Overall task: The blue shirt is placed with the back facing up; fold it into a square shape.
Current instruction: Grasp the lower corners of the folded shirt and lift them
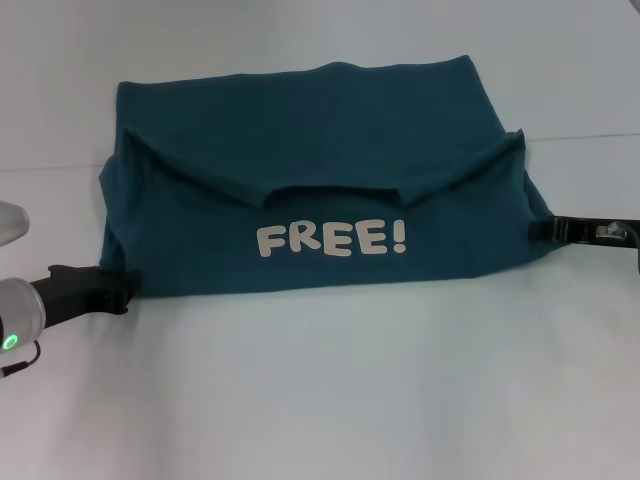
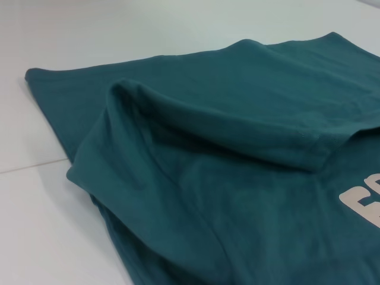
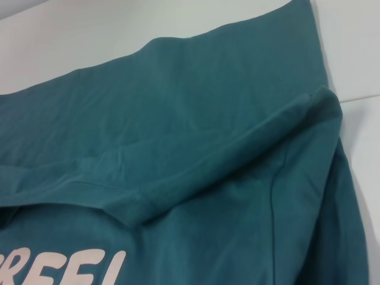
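A plain white worktop [image 1: 320,400] fills the scene under even, soft light, a thin seam [image 1: 590,137] running across its far part, casting only faint shadows.

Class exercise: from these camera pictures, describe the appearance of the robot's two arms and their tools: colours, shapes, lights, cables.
The left tool is matte black on a rounded silver-grey wrist with a small glowing green light and a thin dark cable beneath. The right tool is a slim black bar-like piece with a thin black cable at the frame edge.
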Available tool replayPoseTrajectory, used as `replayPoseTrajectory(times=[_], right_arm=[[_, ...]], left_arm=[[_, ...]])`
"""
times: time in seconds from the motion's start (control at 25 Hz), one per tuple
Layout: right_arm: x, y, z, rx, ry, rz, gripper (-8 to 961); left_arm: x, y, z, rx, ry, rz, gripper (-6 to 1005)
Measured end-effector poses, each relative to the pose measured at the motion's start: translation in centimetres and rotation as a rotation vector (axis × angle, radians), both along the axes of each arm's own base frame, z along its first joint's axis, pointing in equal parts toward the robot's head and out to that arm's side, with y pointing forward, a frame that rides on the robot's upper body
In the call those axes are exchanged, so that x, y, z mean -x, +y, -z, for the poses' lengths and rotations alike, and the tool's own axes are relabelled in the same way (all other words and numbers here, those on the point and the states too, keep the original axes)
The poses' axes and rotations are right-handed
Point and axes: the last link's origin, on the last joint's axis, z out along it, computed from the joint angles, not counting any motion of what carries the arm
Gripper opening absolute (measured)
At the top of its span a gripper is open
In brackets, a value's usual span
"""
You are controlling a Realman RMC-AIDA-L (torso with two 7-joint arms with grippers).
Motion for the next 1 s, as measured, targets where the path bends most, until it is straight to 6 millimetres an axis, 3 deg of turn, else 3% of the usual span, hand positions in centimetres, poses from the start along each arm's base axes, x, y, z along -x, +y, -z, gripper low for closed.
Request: replayPoseTrajectory(times=[0.16,0.36,0.68,1.0], right_arm=[[0.0,0.0,0.0,0.000,0.000,0.000,41],[-0.1,0.0,0.0,-0.006,0.005,0.000,41],[-0.4,-1.1,-0.1,-0.014,0.047,-0.048,41],[-1.8,-4.8,-0.1,0.010,0.110,-0.110,41]], left_arm=[[-0.1,0.1,0.0,0.000,0.001,0.002,279],[0.0,0.1,-0.2,-0.006,-0.004,-0.004,50],[0.1,-0.9,-1.7,-0.003,-0.068,-0.007,1],[0.7,-3.7,-4.0,0.017,-0.189,-0.009,1]])
